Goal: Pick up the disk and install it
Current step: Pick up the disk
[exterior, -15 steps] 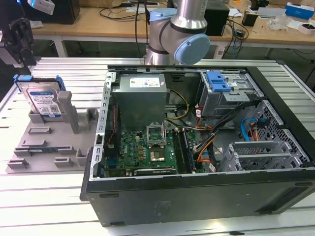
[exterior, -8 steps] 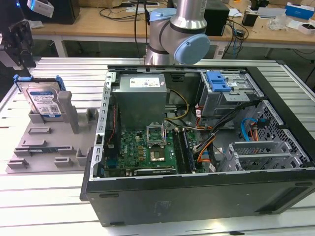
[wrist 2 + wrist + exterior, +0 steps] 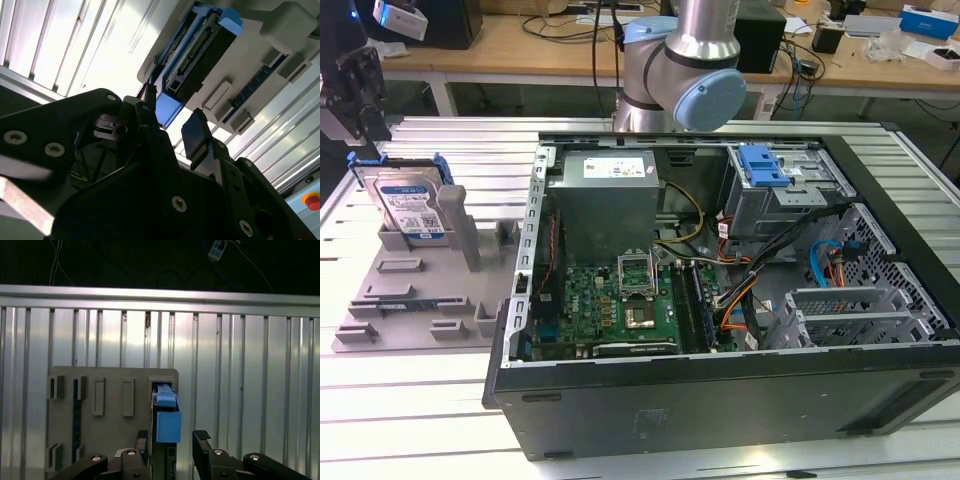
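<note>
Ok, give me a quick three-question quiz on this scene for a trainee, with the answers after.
1. True or false: the disk stands outside the computer case.
2. Pick one. The jaws of the tool are: A, shut on the disk; B, open, with one finger on either side of the disk in the first wrist view; C, shut and empty.
3. Fill in: the disk stands on edge in a grey ____ on the exterior view's left.
Key: 1 true; 2 B; 3 holder.
</note>
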